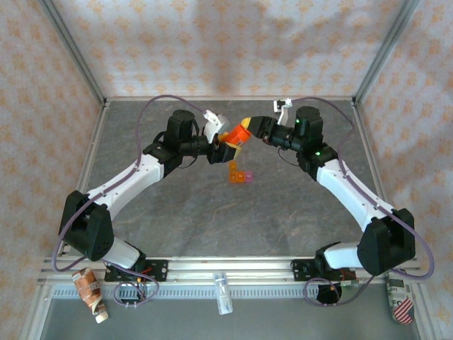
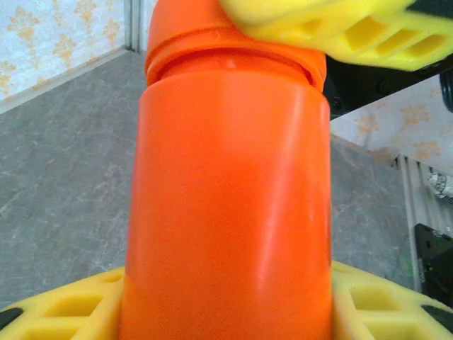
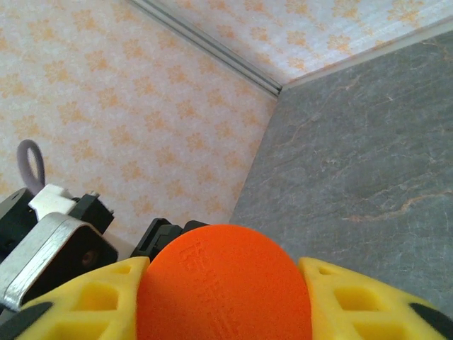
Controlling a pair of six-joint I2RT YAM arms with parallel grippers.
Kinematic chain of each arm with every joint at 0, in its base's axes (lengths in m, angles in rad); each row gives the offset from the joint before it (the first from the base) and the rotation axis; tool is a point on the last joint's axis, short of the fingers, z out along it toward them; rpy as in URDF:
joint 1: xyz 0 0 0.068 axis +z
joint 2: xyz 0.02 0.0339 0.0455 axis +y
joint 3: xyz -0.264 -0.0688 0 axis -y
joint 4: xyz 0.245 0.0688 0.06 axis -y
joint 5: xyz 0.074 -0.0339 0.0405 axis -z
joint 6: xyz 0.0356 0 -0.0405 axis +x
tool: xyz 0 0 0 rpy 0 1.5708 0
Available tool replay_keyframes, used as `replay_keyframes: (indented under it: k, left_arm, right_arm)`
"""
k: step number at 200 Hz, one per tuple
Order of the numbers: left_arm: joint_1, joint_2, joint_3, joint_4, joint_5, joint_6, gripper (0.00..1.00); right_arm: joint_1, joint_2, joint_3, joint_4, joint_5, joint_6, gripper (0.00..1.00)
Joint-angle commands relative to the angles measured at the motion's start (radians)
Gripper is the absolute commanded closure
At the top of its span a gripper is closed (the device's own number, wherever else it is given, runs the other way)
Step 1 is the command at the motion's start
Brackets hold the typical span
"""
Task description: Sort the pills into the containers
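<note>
An orange bottle (image 1: 231, 138) hangs tilted in the air above the back middle of the table, between the two arms. My left gripper (image 1: 220, 144) is shut on its body (image 2: 226, 198), a yellow finger (image 2: 64, 312) on each side. My right gripper (image 1: 247, 130) is shut on its orange-red cap (image 3: 223, 283), and the yellow pads (image 3: 85, 297) press both sides of the cap. One right finger (image 2: 340, 28) lies across the cap in the left wrist view. The containers (image 1: 239, 174), a tiny orange and pink box, sit on the table just below the bottle. The pills are hidden.
The grey table (image 1: 212, 219) is walled by patterned panels and metal posts at the back and sides. Along the near rail lie a brown packet (image 1: 90, 290), a small clear vial (image 1: 223, 292) and a striped object (image 1: 400, 303).
</note>
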Motion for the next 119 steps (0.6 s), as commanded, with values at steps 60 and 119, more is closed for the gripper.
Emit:
replay_keyframes:
  k: [60,119]
  left_arm:
    - [0.004,-0.012,0.010,-0.037,-0.196,0.127,1.00]
    - [-0.093,0.000,0.010,-0.084,-0.464,0.339,1.00]
  right_arm:
    - [0.025,-0.009,0.113,-0.150,0.270,0.136,0.11]
    - [0.104,0.050,0.200,-0.397,0.460,0.246,0.09]
